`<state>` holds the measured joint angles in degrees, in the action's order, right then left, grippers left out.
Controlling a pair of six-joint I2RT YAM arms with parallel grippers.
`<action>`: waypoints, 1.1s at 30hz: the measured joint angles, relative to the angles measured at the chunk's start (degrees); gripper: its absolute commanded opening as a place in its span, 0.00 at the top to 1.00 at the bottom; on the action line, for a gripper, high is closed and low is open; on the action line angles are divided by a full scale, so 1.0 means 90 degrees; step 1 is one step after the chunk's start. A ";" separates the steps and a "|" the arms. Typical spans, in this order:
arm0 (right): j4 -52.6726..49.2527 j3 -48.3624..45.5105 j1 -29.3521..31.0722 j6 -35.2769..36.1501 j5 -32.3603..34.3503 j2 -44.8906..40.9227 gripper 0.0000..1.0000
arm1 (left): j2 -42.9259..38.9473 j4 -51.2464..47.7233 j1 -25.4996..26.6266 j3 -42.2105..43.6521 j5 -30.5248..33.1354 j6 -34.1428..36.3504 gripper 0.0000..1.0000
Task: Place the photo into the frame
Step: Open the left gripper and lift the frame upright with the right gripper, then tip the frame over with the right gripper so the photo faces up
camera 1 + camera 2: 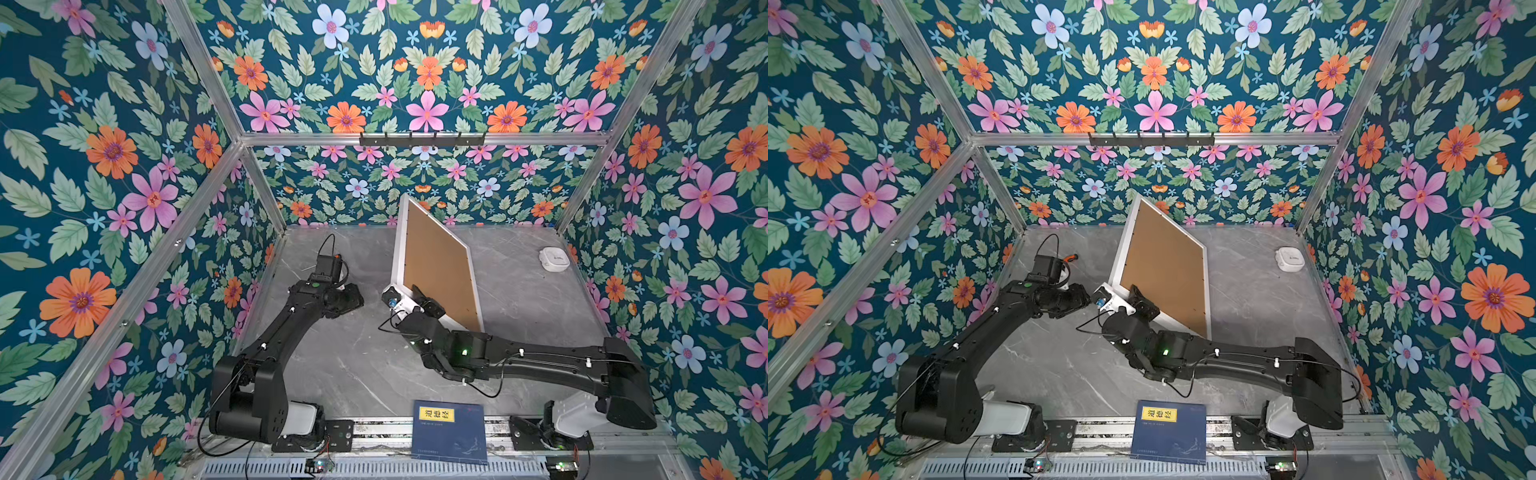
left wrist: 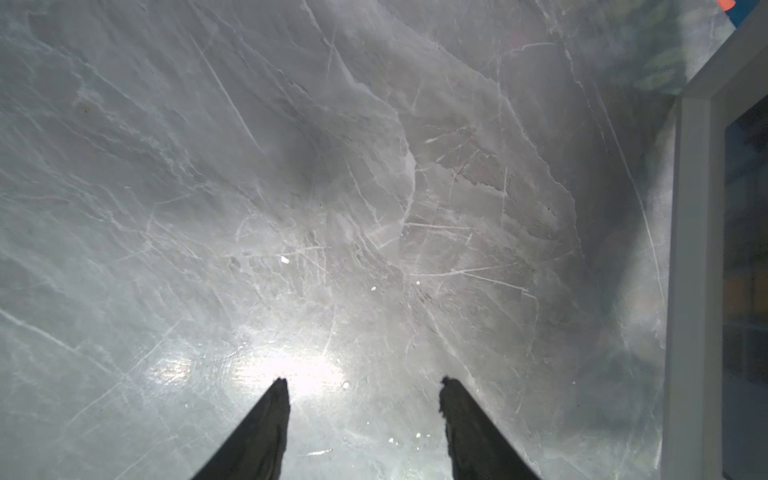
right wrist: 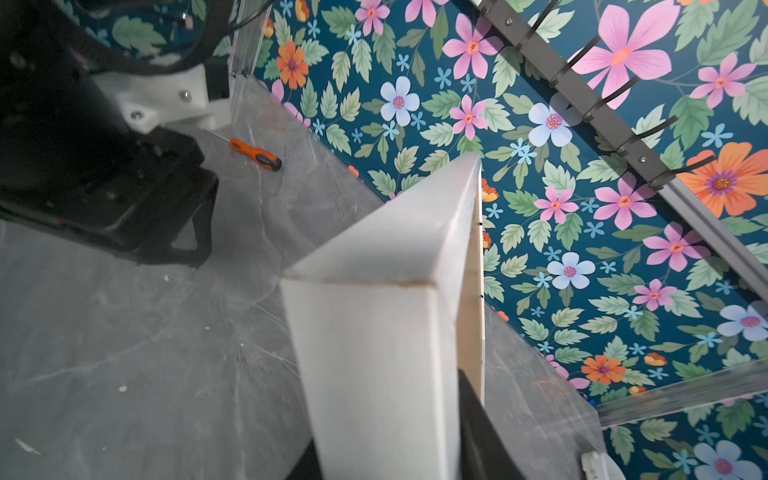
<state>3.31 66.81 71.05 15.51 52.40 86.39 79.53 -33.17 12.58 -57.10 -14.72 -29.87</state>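
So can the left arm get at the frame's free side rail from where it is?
Probably yes. The left gripper is open and empty above the table. The white rail of the frame stands beside it with nothing between. The right gripper grips only near a lower corner.

table (image 2: 291, 166): glossy stone | frame (image 3: 374, 353): matt painted | backing board (image 1: 440, 266): matt fibreboard

The frame (image 1: 397, 249) — white rails, brown back showing — tilts steeply on edge, the photo (image 2: 746, 249) dim in its front.
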 measured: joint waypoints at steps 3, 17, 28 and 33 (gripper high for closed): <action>0.0000 -0.0061 -0.0180 -0.0255 -0.0236 -0.0342 1.00 | 0.0053 0.0039 -0.0010 0.0007 -0.0022 0.0000 0.38; -0.0746 -0.0884 -0.1360 -0.3019 -0.1710 -0.2050 1.00 | 0.0170 0.0204 -0.0010 0.0019 -0.0097 -0.0024 0.38; -0.1331 -0.1780 -0.2016 -0.4554 -0.2387 -0.3011 1.00 | 0.0389 0.0449 -0.0002 0.0019 -0.0236 -0.0141 0.39; -0.1251 -0.2174 -0.2795 -0.5326 -0.3232 -0.3366 1.00 | 0.0425 0.0617 0.0022 0.0126 -0.0401 -0.0192 0.39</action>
<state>-7.94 47.24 45.89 -32.42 23.31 56.10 83.35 -27.62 12.78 -55.96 -18.33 -31.59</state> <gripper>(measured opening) 0.283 0.607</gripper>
